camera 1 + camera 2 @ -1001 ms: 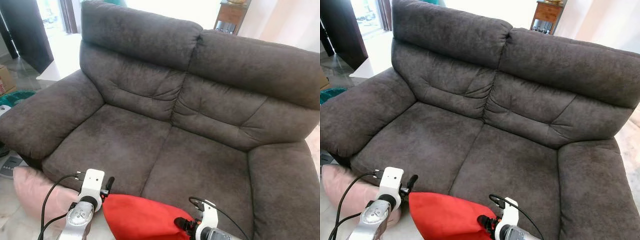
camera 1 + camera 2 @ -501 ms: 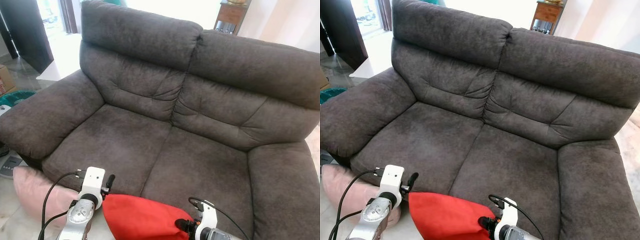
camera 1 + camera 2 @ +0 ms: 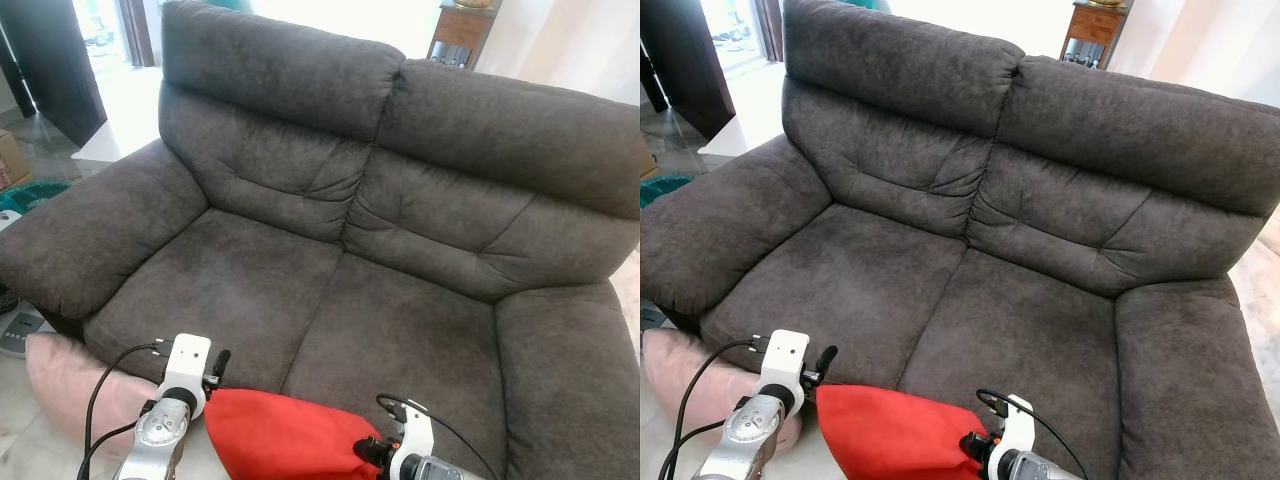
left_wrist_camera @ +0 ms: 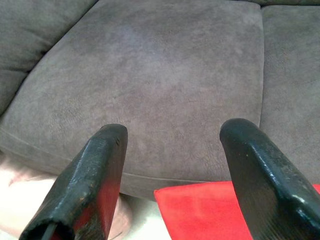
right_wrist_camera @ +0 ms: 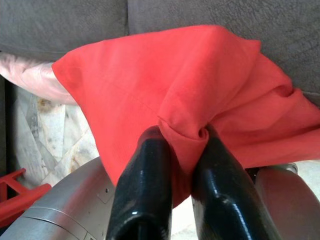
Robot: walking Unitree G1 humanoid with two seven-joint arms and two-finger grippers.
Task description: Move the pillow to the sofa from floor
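Red fabric pillow [image 5: 200, 85] sits low at the front edge of the dark grey two-seat suede sofa [image 3: 400, 250], between the two arms, its far side against the seat front. Right claw [image 5: 181, 150] is pinched nearly closed on a bunched fold of the red pillow, both black fingers [image 5: 145, 190] pressing fabric. Left claw [image 4: 172, 150] is spread wide, gripping nothing, pointed at the left seat cushion with the red pillow's corner just beside it. One pale pink pillow [image 3: 70, 375] lies on the tiled floor [image 5: 55, 135] at the sofa's left front corner. Counts: two pillows, one sofa, two seat cushions. A wooden side table [image 3: 462, 30] stands behind the sofa. No readable writing.
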